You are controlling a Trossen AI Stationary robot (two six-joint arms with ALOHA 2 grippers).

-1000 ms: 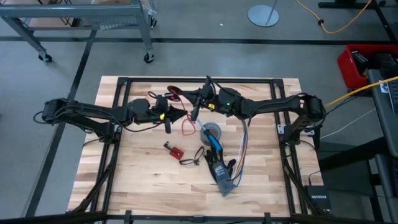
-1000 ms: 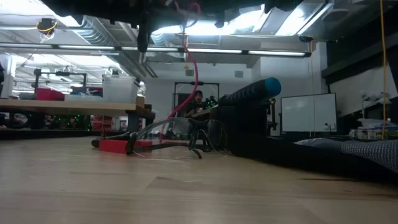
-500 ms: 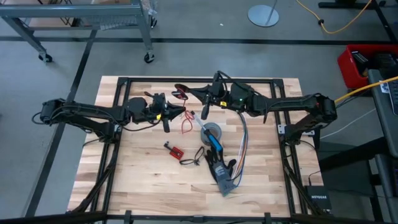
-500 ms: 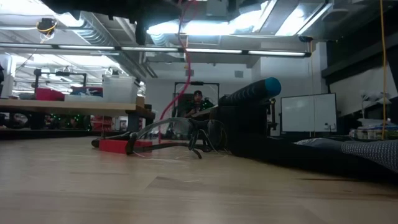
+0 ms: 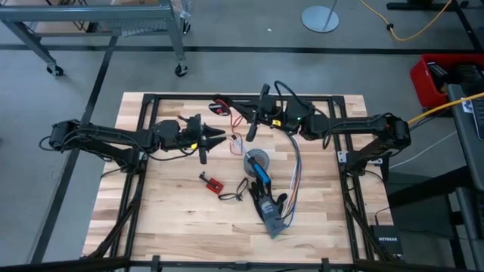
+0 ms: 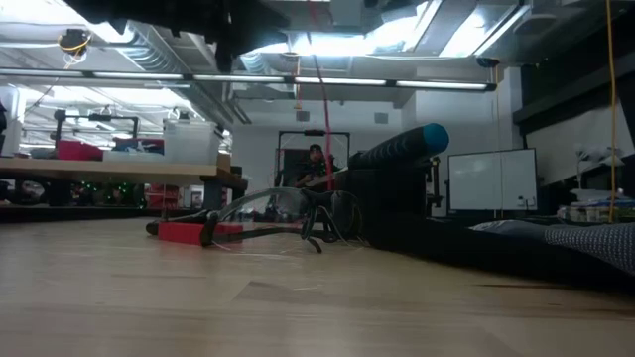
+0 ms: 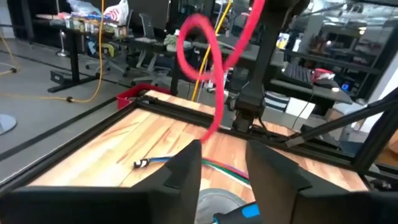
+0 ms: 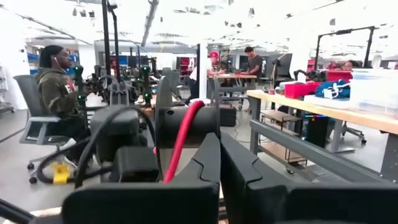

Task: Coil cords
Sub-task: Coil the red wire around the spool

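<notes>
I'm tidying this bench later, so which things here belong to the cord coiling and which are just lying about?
Part of the job:
- thin red cord, hanging from the black spool that the right tool is shut on
- left tool, open beside the cord

Lying about:
- grey tape roll
- small red board with short black wire
- multicoloured ribbon wires
- blue-handled tool

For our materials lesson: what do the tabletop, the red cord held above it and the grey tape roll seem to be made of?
Tabletop: pale wood planks with visible grain and seams, matte finish.
Red cord: probably flexible plastic or rubber sheathing; smooth, and it curls in a loop.
Grey tape roll: looks like dull grey tape wound in a ring; cloth or plastic cannot be told.
</notes>
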